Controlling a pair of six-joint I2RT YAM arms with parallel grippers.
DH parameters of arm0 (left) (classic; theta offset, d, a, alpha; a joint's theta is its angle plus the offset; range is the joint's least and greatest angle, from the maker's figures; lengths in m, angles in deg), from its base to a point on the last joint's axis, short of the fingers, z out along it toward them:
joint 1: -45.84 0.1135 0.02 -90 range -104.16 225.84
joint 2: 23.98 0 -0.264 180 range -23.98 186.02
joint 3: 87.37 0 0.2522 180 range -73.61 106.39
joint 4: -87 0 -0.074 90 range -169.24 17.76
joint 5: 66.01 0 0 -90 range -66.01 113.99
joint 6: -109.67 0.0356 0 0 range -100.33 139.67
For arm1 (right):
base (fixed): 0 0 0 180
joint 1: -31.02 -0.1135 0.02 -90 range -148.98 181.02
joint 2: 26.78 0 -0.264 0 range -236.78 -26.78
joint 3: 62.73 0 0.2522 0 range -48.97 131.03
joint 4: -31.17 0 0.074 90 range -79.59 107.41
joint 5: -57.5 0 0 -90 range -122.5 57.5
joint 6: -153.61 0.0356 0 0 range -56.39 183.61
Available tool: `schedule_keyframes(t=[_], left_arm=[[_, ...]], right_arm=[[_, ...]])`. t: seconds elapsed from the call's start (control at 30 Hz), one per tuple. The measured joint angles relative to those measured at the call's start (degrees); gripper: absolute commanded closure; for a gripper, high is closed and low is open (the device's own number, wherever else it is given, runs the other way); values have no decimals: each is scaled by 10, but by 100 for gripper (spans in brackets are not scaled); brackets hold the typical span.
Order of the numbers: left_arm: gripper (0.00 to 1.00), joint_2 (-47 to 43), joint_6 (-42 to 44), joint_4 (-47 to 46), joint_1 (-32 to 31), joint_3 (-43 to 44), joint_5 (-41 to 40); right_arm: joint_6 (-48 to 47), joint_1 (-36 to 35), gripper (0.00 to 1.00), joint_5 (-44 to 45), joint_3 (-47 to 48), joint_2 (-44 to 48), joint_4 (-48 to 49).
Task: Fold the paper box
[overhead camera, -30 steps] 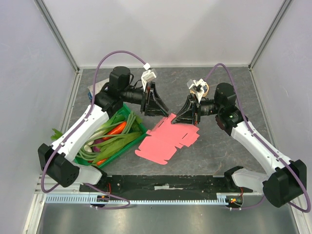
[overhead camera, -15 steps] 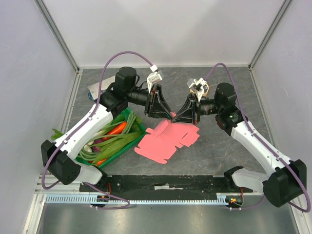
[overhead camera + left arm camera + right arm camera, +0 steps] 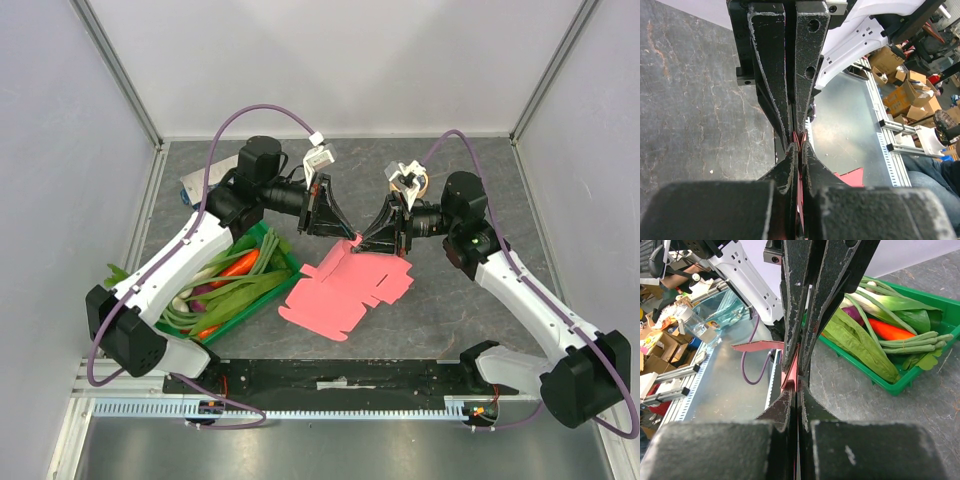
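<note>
1. Gripping one raised far flap of the paper box (image 3: 345, 287) from opposite sides: left jaws and right jaws both all but closed, thin pink card clamped in each, tips nearly meeting.
2. Holding that flap up off the worktop (image 3: 450, 300), probably to set a crease while the rest of the cut-out hangs in the air.
3. Held up above mid-worktop between the arms, unfolded, left edge just beside the green crate (image 3: 927, 371) of vegetables.
</note>
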Motion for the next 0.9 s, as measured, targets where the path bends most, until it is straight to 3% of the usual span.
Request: schedule_keyframes(t=[0.07,0.2,0.23,0.5,0.63,0.7,0.9], left_arm=[[98,0,0,1,0,0,-2],[44,-1,-9,-1,7,0,-4],[41,-3,-17,-5,16,-2,-5],[48,-145,-126,-99,192,-141,-43],[50,-200,-158,-139,200,-213,-48],[60,-222,-169,-167,200,-258,-44],[71,-234,-198,-211,200,-315,-42]], right_arm=[[0,0,100,1,-1,0,0],[-6,0,100,8,-1,0,0],[-8,0,100,9,-1,0,0],[-10,7,100,21,-1,0,0],[-1,17,100,28,1,-3,0],[9,25,100,30,4,-10,2],[34,34,100,27,4,-17,18]])
